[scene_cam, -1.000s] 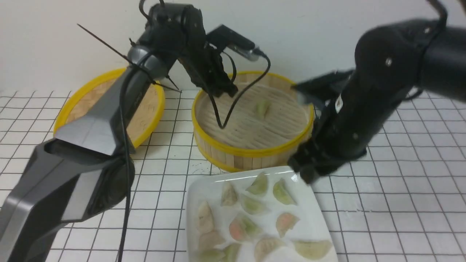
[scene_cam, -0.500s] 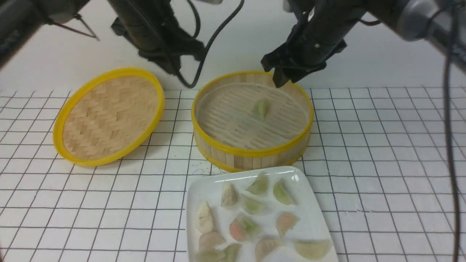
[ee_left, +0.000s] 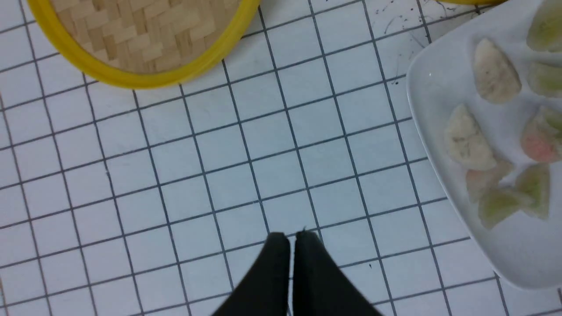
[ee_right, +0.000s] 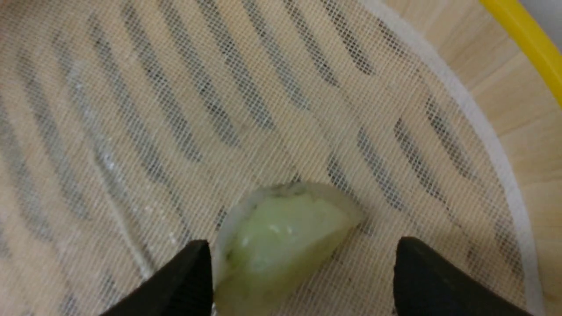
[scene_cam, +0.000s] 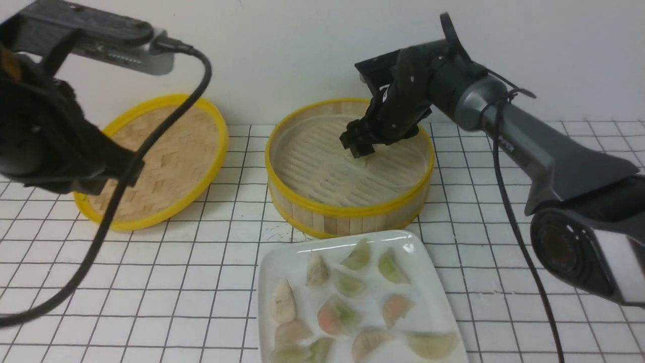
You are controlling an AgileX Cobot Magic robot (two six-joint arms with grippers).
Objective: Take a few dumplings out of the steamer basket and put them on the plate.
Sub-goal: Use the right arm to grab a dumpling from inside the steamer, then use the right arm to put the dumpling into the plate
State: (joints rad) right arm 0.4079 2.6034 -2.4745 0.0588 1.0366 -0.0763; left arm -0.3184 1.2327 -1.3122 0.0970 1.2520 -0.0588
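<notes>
One green dumpling [ee_right: 281, 237] lies inside the steamer basket [scene_cam: 347, 212]. The right gripper [ee_right: 303, 263] is open, with a tip on each side of it. More green dumplings [scene_cam: 390, 266] lie on the plate [scene_cam: 282, 262] just in front of the basket. The left gripper [ee_left: 292, 245] is closed and holds nothing, above the tiled table [ee_left: 175, 175].

- White table [scene_cam: 504, 262] with a dark grid.
- Woven lid [scene_cam: 171, 161] at back left.
- Steamer basket [scene_cam: 347, 212] beside it, centre.
- White plate [scene_cam: 282, 262] just in front of the basket.
</notes>
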